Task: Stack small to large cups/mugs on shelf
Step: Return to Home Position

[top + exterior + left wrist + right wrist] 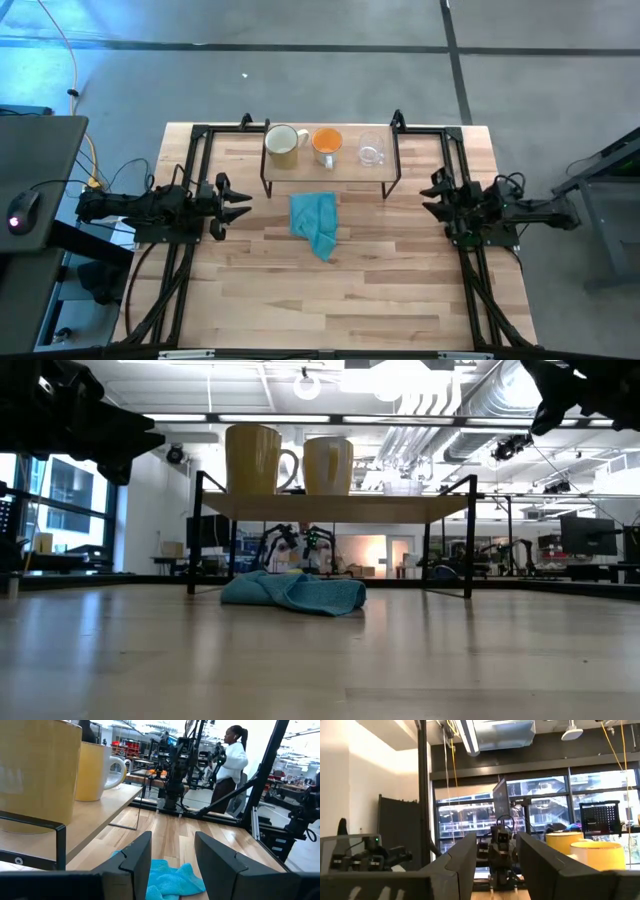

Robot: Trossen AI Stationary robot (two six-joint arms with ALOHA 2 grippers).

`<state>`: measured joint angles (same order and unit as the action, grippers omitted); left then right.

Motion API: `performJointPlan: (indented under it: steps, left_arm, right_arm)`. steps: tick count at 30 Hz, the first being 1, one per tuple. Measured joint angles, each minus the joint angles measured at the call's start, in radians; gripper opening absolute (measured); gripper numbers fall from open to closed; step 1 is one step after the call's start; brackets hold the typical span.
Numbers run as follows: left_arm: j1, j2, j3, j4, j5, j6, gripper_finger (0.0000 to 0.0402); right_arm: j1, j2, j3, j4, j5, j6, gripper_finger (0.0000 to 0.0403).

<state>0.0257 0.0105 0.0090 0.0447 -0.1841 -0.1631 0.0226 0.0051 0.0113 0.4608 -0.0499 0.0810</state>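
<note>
The three cups stood in a row on the shelf [300, 176], side by side rather than nested: the clear glass cup [371, 152] at the right end, the orange mug [327, 143] in the middle and the cream mug [284, 142] at the left. The order seemed meant to let size rise along the board. That made three vessels, one of each kind, on one shelf. A single teal cloth [316, 222] lay crumpled on the bench [350, 290] just in front of the shelf (no part of the job, by the look of it). Two arms flanked the bench. The left claw [236, 199] and the right claw [431, 195] were both part open and empty, well apart from the shelf, which I judged fit for going to rest.
</note>
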Motion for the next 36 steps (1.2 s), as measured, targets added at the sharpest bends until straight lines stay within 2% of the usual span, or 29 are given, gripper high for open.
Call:
performJointPlan:
  steps: [4, 19, 29, 36]
  left_arm:
    - [0.0, 0.0, 0.0, 0.0, 0.0, 0.0, 0.0138]
    - [0.0, 0.0, 0.0, 0.0, 0.0, 0.0, 0.0138]
    - [0.0, 0.0, 0.0, 0.0, 0.0, 0.0, 0.0138]
    - [0.0, 0.0, 0.0, 0.0, 0.0, 0.0, 0.0138]
  right_arm:
    - [0.0, -0.001, -0.002, 0.021, 0.003, -0.01, 0.0133]
    - [0.0, 0.0, -0.002, -0.242, 0.105, 0.077, 0.0133]
    - [0.0, 0.001, -0.002, -0.369, 0.105, 0.15, 0.0133]
    - [0.0, 0.001, -0.003, -0.443, 0.05, 0.198, 0.0133]
